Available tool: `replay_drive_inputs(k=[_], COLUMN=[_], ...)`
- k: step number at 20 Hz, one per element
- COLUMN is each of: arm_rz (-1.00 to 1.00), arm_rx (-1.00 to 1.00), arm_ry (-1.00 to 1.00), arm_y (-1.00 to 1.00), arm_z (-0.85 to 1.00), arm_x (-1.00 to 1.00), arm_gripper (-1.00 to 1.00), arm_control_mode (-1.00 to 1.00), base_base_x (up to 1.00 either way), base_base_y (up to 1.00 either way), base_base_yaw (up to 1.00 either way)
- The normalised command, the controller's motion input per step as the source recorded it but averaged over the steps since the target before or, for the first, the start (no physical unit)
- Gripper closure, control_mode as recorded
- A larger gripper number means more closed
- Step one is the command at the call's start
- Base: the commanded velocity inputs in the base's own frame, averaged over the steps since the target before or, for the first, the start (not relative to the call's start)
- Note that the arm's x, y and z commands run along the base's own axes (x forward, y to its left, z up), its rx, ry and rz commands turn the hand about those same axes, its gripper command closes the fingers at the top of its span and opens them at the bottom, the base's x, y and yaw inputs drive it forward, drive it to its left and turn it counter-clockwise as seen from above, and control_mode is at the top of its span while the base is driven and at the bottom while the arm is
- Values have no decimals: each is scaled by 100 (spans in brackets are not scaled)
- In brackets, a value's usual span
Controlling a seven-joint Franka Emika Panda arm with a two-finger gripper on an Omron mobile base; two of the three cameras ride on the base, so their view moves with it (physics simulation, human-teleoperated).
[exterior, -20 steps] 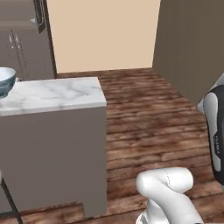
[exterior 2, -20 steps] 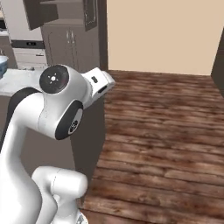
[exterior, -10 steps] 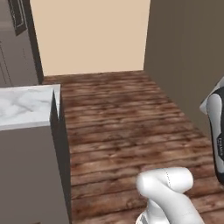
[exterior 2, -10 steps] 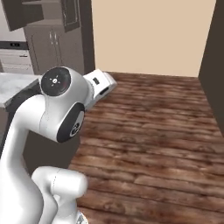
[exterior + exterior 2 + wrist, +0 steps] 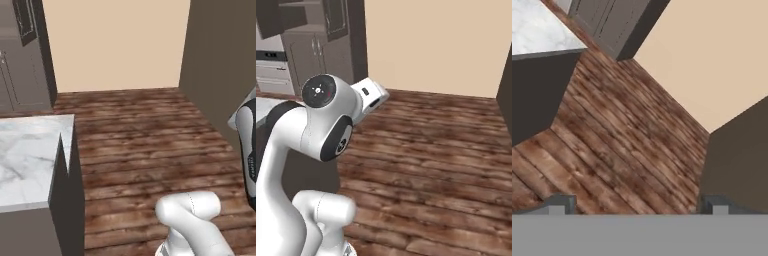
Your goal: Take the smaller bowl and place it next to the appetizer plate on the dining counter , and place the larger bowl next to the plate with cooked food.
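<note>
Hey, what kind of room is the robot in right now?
Most likely a home kitchen: a marble-topped counter with a plain grey front, tall grey cabinets with an appliance beside them, and a wood plank floor running to a beige wall.

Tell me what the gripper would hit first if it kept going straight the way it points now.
Probably the wooden floor: the open, empty gripper points down at bare planks, with the dining counter off to one side. Depth is unclear.

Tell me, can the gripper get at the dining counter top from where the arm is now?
Probably not yet. The gripper is open, empty and aimed at the wooden floor, while the dining counter lies off to one side.
</note>
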Motion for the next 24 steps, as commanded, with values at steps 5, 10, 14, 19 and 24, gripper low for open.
replay_drive_inputs(k=[5, 10, 14, 19, 24], arm_rz=[0, 0, 0, 0, 0], arm_rx=[0, 0, 0, 0, 0], arm_ry=[0, 0, 0, 0, 0], arm_y=[0, 0, 0, 0, 0], arm_z=[0, 0, 0, 0, 0], arm_x=[0, 0, 0, 0, 0], arm_gripper=[-100, -100, -100, -100, -100], arm_control_mode=[100, 100, 100, 100, 100], base_base_x=[100, 100, 100, 100, 100], base_base_y=[-6, -12, -19, -26, -48], base_base_yaw=[20, 26, 30, 36, 47])
